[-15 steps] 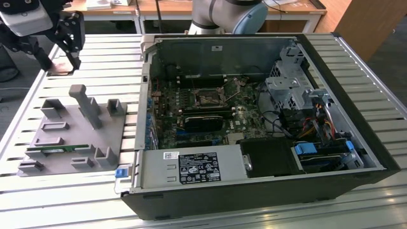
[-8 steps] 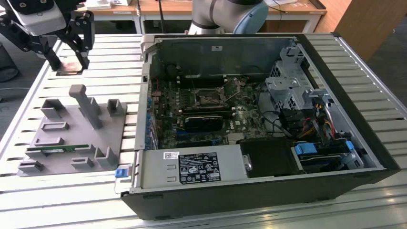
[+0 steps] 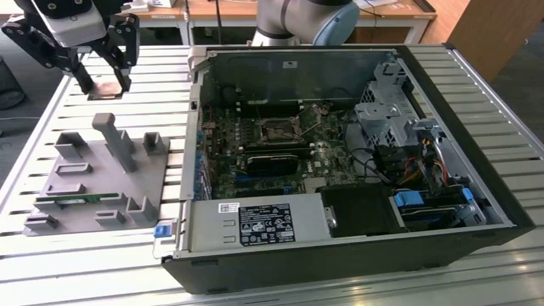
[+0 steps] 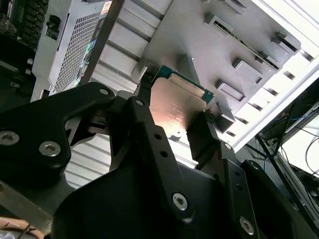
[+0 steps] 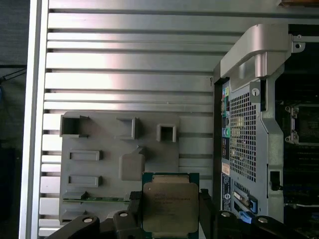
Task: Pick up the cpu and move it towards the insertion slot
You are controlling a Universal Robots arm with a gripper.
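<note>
The pincer (image 3: 106,84) grips the chip (image 3: 106,90) by two opposite edges, probably to keep it flat, above the counter (image 3: 153,70) — the socket (image 3: 279,131) lies well apart, toward four o'clock in the exterior view

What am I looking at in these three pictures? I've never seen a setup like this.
This is one robot arm working at a slatted metal table. The exterior view looks down on the whole scene. Both wrist views come from cameras riding on the arm, near its gripper. On the table lie an open computer case and a grey parts holder with a green memory stick in it. The gripper grips the cpu, a flat silvery chip, in the air outside the case. The insertion slot, a square socket on the board inside the case, is some way off.
</note>
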